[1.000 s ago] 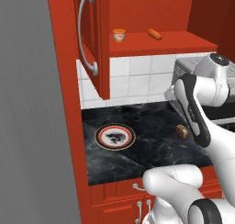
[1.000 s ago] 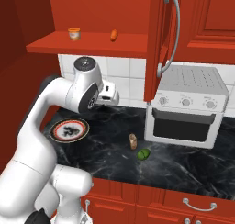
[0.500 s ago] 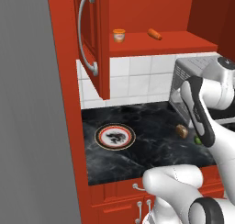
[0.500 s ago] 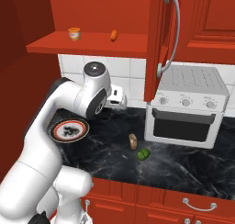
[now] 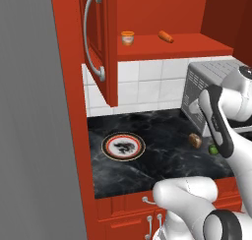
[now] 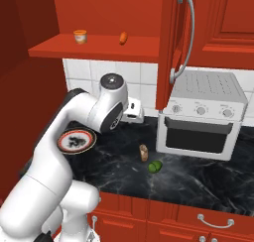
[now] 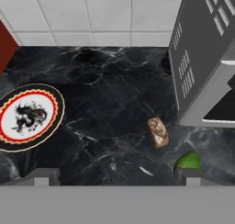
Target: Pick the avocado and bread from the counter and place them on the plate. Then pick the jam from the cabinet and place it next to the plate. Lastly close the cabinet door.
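My gripper (image 7: 117,177) hangs open high above the black counter (image 7: 105,103), with nothing between its fingertips (image 7: 42,175). The dark-green avocado (image 7: 188,160) lies just by the right fingertip in the hand view, and the brown bread (image 7: 157,132) lies a little beyond it. Both sit in front of the oven's left corner: the bread (image 6: 143,152) and the avocado (image 6: 155,166). The red-rimmed plate (image 5: 123,146) lies bare at the left of the counter. The orange jam (image 5: 127,38) stands on the shelf of the open cabinet (image 5: 197,42). The cabinet door (image 5: 98,42) stands swung out.
A grey toaster oven (image 6: 203,114) stands at the right of the counter, close to the bread. An orange carrot-like item (image 5: 166,36) lies on the shelf right of the jam. White tiles (image 7: 92,12) back the counter. Red drawers (image 6: 198,218) run below its front edge.
The arm has moved only slightly to the right. The gripper stays open. No object has moved.
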